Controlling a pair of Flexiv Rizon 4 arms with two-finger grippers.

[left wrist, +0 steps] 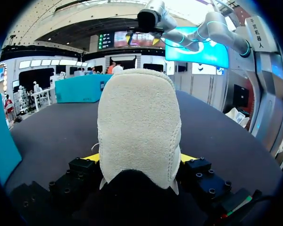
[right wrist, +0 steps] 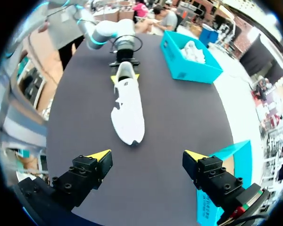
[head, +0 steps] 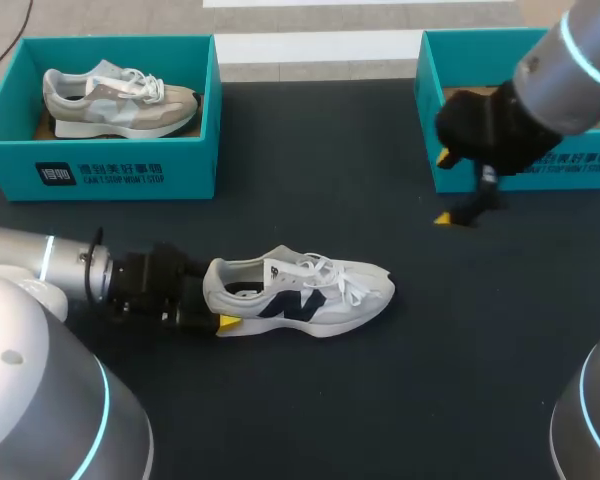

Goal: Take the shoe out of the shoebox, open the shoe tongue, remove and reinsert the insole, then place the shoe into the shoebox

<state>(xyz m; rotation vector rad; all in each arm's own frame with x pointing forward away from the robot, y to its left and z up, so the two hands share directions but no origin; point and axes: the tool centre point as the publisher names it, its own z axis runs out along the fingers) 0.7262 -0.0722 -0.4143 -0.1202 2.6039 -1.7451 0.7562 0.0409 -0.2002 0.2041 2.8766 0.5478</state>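
shoe (head: 305, 295): sitting upright on the desk (head: 310, 160), toe pointing away from the left arm
left end effector (head: 220, 297): clenching the shoe's heel from both sides
right end effector (right wrist: 146, 154): hanging released beside the right shoebox (head: 450, 172)

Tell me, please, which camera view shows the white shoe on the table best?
The head view: the white shoe lies whole and side-on, laces and opening plain. The left wrist view shows only its heel, close up. The right wrist view shows it whole, seen toe-first and farther off.
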